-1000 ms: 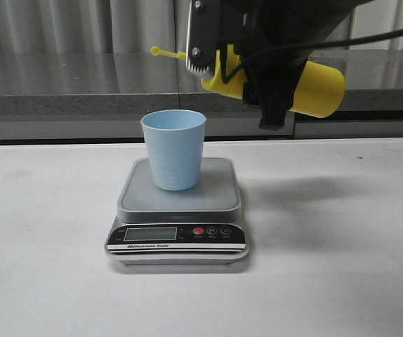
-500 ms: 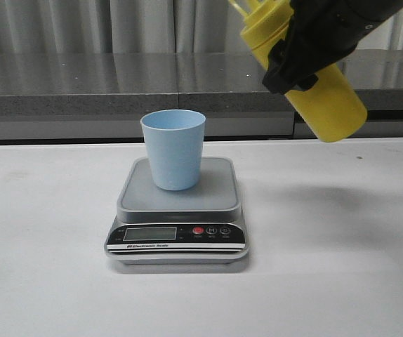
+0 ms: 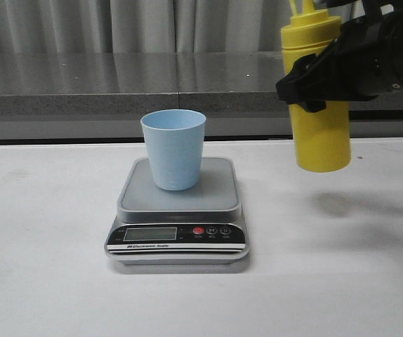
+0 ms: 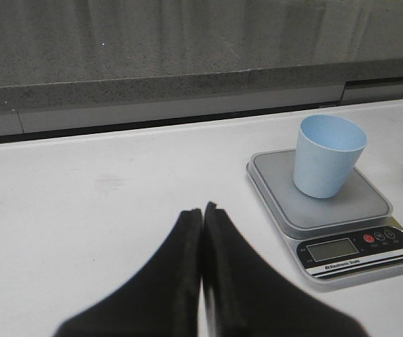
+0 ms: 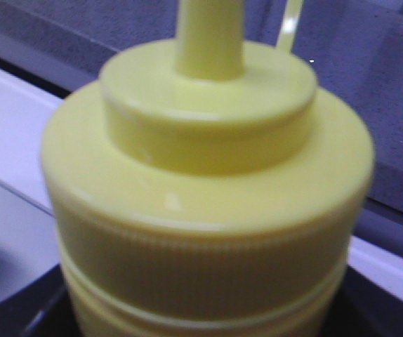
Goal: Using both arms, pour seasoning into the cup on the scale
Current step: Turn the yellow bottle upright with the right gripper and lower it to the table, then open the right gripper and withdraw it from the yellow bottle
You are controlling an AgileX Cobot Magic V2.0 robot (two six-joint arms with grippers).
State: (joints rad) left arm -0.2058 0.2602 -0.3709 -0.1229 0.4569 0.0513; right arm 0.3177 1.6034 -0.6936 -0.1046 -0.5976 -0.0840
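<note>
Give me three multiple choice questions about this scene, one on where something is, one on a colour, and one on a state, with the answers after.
1. Where is the cup?
A. on the scale's platform
B. on the table beside the scale
C. in the left gripper

2. What colour is the seasoning bottle?
A. red
B. yellow
C. white

3. How is the bottle right now?
A. lying on the table
B. tipped over the cup
C. held upright in the air

Answers: 1 A, it stands on the scale. 2 B, its body is all yellow. 3 C, the right gripper clamps it above the table, right of the scale.
</note>
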